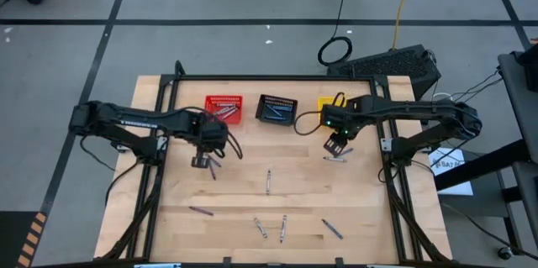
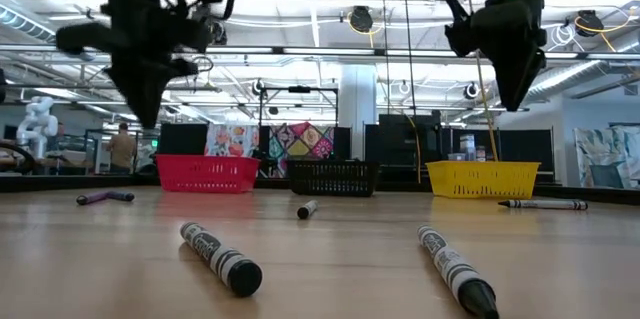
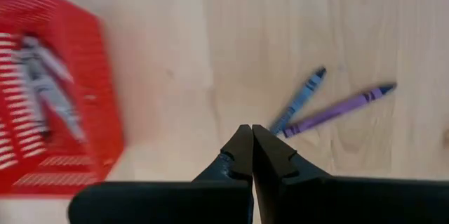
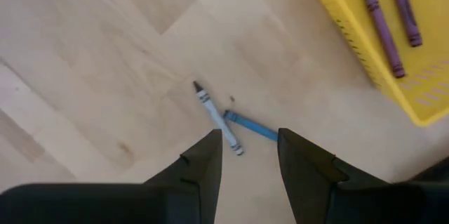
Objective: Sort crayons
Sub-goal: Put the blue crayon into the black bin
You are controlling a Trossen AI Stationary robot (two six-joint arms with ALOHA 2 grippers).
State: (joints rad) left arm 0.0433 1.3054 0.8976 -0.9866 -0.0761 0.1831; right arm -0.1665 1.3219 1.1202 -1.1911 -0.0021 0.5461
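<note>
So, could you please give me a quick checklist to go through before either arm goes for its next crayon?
1. Left gripper empty and ready: not ok to grasp yet; fingers shut on nothing, must open first.
2. Right gripper open: ok, nothing between the fingers.
3. Right target in sight: ok; grey crayon and blue crayon lie just ahead, the blue one's end by the grey one's side.
4. Left target in sight: ok; blue-grey crayon and purple crayon lie close together beyond the fingers.
5. Yellow basket reachable: ok, beside the right gripper, purple crayons inside.
6. Red basket near the left gripper: ok.
</note>
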